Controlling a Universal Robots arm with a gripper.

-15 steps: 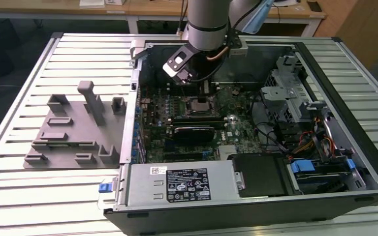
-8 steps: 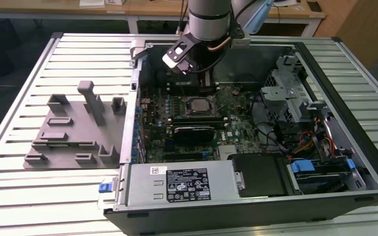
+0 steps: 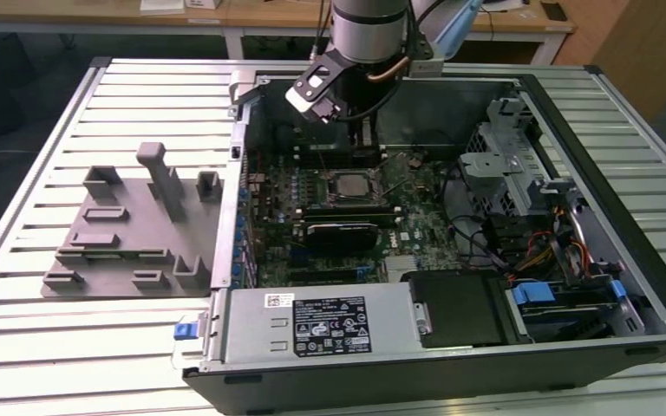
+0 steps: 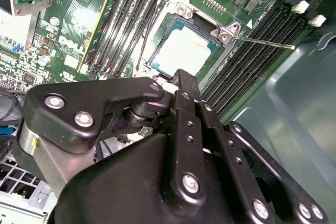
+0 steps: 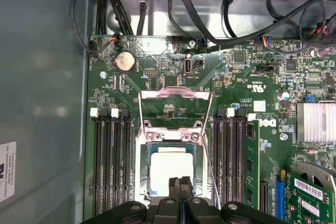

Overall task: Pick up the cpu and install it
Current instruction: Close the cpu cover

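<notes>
Exterior view: you have an open computer case (image 3: 426, 383) lying flat on a slatted metal table (image 3: 136, 95). A grey moulded fixture (image 3: 136, 230) sits on the slats toward the exterior view's left, just beside the case. Pale wooden desks (image 3: 264, 13) run along the back of the room, and a wooden panel (image 3: 645, 43) stands at the exterior view's far right. Your arm (image 3: 368, 26) hangs over the rear half of the case, above the motherboard (image 3: 414, 221).

The cpu (image 3: 349, 184) lies flat in its socket mid-board with the silver top up, as both wrist views also show (image 5: 169, 167) (image 4: 185, 52). The hinged load plate (image 5: 176, 109) stands raised to the right of it in the exterior view. The thin wire lever (image 4: 262, 41) is swung free.

Your gripper (image 5: 181, 182) hovers low over the cpu (image 4: 184, 77). Its fingers are pressed together along a thin seam with nothing pinched between them. You cannot tell whether the tips touch the chip.

Memory slots (image 5: 111, 161) flank the socket on both sides. A coin cell (image 5: 125, 62) and a finned heatsink (image 5: 315, 123) sit further out on the board.
</notes>
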